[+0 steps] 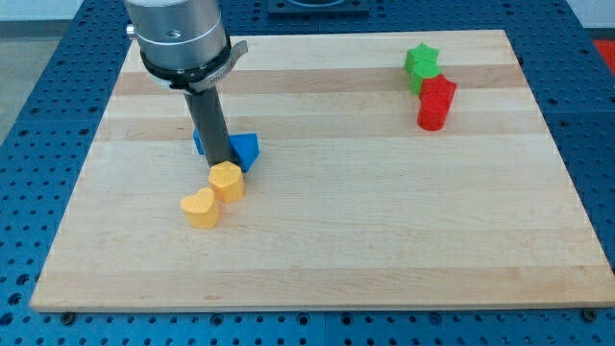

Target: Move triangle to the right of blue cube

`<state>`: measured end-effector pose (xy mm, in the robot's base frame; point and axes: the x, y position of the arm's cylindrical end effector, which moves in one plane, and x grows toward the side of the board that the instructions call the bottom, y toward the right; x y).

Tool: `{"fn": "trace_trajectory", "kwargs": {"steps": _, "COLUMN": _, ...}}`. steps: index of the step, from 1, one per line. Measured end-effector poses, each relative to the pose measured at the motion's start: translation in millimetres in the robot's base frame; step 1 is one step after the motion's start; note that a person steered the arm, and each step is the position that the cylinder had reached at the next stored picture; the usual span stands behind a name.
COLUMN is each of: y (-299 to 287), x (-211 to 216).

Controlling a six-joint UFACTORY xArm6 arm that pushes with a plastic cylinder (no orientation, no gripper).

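Note:
A blue triangle block (246,149) lies on the wooden board (384,221) at the view's left of centre. A blue cube (200,142) sits just to its left, mostly hidden behind my rod. My tip (217,164) stands between the two blue blocks, touching or nearly touching both. A yellow hexagon block (227,181) sits right below the tip, and a yellow heart block (201,207) lies just below-left of that.
A green star block (421,63) sits at the view's upper right, with two red blocks (435,102) stacked close together just below it. The board ends in a blue perforated table (38,115) on all sides.

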<state>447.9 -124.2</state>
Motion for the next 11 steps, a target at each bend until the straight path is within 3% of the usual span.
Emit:
{"fn": "trace_trajectory", "kwargs": {"steps": 7, "y": 54.8, "x": 3.3}}
{"fn": "trace_trajectory", "kwargs": {"steps": 11, "y": 49.2, "x": 0.8}}
